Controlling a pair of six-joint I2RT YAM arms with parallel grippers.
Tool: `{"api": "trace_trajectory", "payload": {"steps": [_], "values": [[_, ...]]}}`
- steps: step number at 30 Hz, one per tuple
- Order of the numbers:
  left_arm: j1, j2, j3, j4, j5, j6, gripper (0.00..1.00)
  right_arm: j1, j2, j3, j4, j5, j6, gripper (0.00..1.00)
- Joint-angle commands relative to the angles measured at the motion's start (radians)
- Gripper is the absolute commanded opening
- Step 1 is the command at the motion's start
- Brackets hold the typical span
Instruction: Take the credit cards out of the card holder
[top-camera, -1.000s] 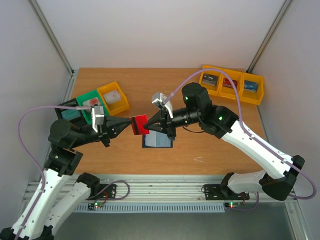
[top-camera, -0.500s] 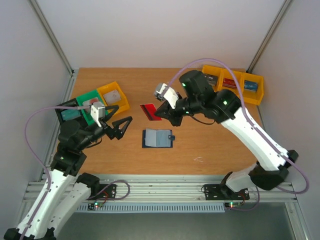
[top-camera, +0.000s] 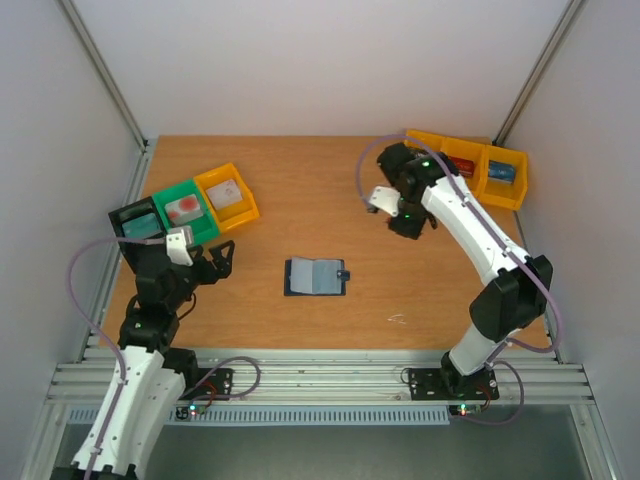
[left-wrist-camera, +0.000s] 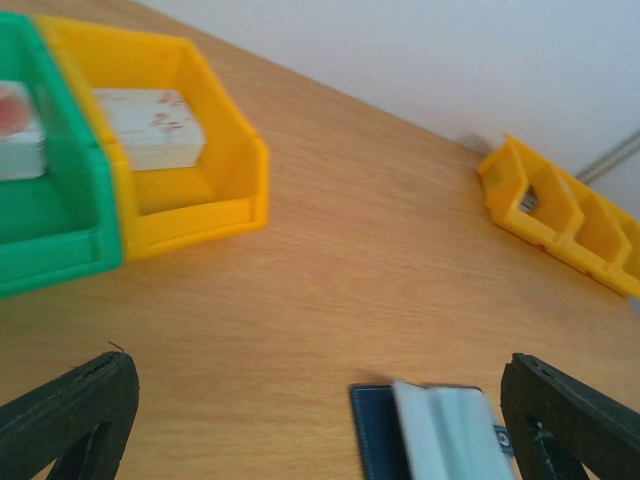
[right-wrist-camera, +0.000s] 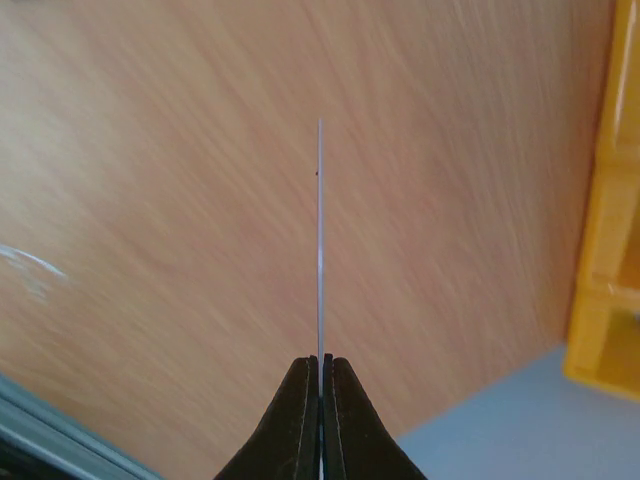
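R hand (right-wrist-camera: 320, 365): fingers pressed together on a thin card (right-wrist-camera: 320, 240). It shows edge-on as a pale sliver sticking straight out past the tips, so can't tell colour or print. In top view the R hand (top-camera: 405, 220) hangs over the table (top-camera: 300, 180) at far right, near the row of yellow bins (top-camera: 465, 165) and well apart from the card holder. The card itself is too thin to pick out there.

L hand (left-wrist-camera: 318, 368): fingers wide apart, nothing btwn them. From above the L hand (top-camera: 213, 265) hangs over the table at left, beside the green bin (top-camera: 180, 210) and left yellow bin (top-camera: 228, 195), pointing toward the holder.

Card holder (top-camera: 315, 277) lies opened flat mid-table, pale lining up, navy edge round it. Neither hand touches it. In L wrist view the card holder (left-wrist-camera: 430, 430) is blurred, w/ a pale slab on the navy. Can't tell if that's lining or more cards.

Progress, my read: at least 1 card is out and in the R hand, not yet put down. No loose cards seen on the table. Left to do: set this one down, prob. at the right bins, then go back for whatever the pockets hold. The pale areas in the pockets could be grey cards, so likely not finished.
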Motion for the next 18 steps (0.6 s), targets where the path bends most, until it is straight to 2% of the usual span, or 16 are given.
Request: {"api": "trace_trajectory", "payload": {"steps": [1,5,12,18], "values": [[0.108,-0.061,-0.043,-0.015,0.015,-0.052,0.99,-0.173,0.038,-0.079,0.098,0.226,-0.218,0.01],[0.168,-0.053,0.003,0.014,0.061,-0.062,0.99,-0.307,0.099,-0.078,0.284,0.249,-0.369,0.01],[0.253,0.045,0.069,0.117,0.190,-0.078,0.99,-0.457,0.301,0.116,0.502,0.262,-0.524,0.01],[0.255,0.214,0.218,0.133,0.198,0.028,0.99,-0.547,0.467,0.250,0.658,0.318,-0.648,0.01]]}}
